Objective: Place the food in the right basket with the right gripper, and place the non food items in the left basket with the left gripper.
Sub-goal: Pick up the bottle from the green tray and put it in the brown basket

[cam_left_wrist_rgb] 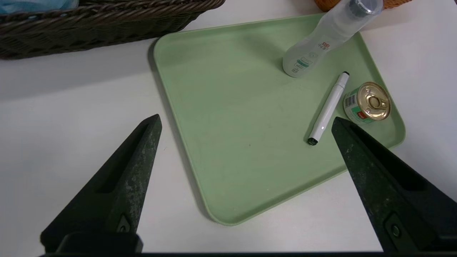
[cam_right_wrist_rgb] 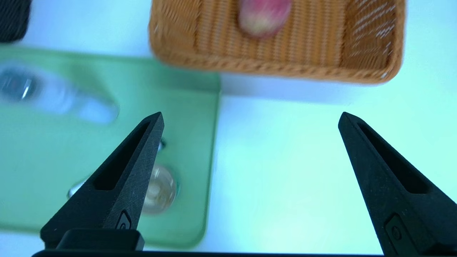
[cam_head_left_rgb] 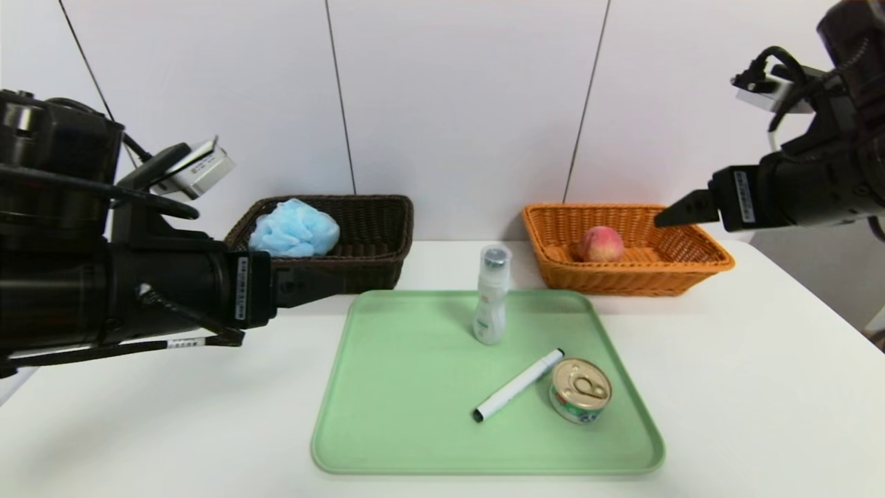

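The right hand [cam_right_wrist_rgb: 251, 116] gapes wide and empty, as does the left hand [cam_left_wrist_rgb: 247, 116]; on the tray [cam_head_left_rgb: 401, 387], the can [cam_head_left_rgb: 581, 391] sits just beside the marker [cam_head_left_rgb: 518, 384], so a careless grasp could snag both

In my head view, at nine o'clock, the left arm is cut off by the edge, and it covers part of the dark brown basket [cam_head_left_rgb: 373, 270]. At two o'clock, the right arm is also cut, and the tip of the right gripper [cam_head_left_rgb: 686, 209] hides a bit of the orange basket [cam_head_left_rgb: 574, 280]. The small print on the bottle [cam_head_left_rgb: 490, 297] is too small for me to read.

From the left wrist, I see only a piece of the bath puff [cam_left_wrist_rgb: 39, 5]. From the right wrist, the bottle and the can [cam_right_wrist_rgb: 159, 191] are blurred, a finger covers most of the marker [cam_right_wrist_rgb: 75, 188], and the peach [cam_right_wrist_rgb: 264, 16] is cut.
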You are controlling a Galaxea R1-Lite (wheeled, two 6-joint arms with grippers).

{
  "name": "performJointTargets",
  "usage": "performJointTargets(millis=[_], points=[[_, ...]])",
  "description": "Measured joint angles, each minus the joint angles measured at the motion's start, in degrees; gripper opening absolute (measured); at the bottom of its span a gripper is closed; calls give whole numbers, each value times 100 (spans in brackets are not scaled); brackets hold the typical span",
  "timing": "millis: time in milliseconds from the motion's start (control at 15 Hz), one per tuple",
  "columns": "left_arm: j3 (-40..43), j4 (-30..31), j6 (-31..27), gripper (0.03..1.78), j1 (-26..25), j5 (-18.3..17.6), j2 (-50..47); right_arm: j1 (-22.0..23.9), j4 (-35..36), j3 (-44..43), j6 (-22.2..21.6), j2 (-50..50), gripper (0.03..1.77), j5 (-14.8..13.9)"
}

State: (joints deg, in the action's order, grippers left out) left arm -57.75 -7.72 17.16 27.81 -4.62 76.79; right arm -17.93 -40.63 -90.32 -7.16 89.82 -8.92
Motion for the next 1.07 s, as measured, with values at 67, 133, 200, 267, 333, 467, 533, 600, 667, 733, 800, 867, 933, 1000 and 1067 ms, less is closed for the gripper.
performJointTargets(millis=[67,133,200,267,333,467,533,600,667,733,800,867,933,1000,1067], points=[[-44,144,-116,169,55,-9,179,-102,105,413,0,-285,169,66],[-83,340,-204,169,122,-11,374,-207,293,841,2,-547,169,94],[-107,579,-289,169,215,-9,606,-290,590,1285,2,-805,169,116],[-121,824,-385,169,306,-6,835,-343,908,1643,5,-1022,169,124],[-127,1115,-499,169,422,-11,1092,-367,1214,1913,5,-1220,169,135],[-134,1692,-601,169,691,-12,1591,-384,1351,2116,7,-1449,169,140],[-143,1985,-628,169,848,-12,1827,-389,1363,2155,9,-1515,169,144],[-156,2291,-672,169,976,-15,2048,-400,1381,2169,16,-1548,169,146],[-168,2576,-747,169,1067,-34,2247,-404,1393,2171,22,-1563,169,146],[-178,2836,-800,169,1136,-67,2431,-406,1393,2171,22,-1570,169,155],[-178,3023,-819,169,1191,-78,2581,-406,1398,2171,22,-1574,169,157],[-178,3202,-835,169,1226,-83,2723,-406,1396,2175,24,-1574,169,162],[-173,3428,-844,169,1251,-89,2855,-406,1396,2175,22,-1574,169,162],[-151,3613,-844,169,1268,-91,2955,-400,1392,2177,22,-1573,169,160],[-135,3747,-844,169,1293,-94,3049,-395,1390,2177,24,-1573,169,160]])
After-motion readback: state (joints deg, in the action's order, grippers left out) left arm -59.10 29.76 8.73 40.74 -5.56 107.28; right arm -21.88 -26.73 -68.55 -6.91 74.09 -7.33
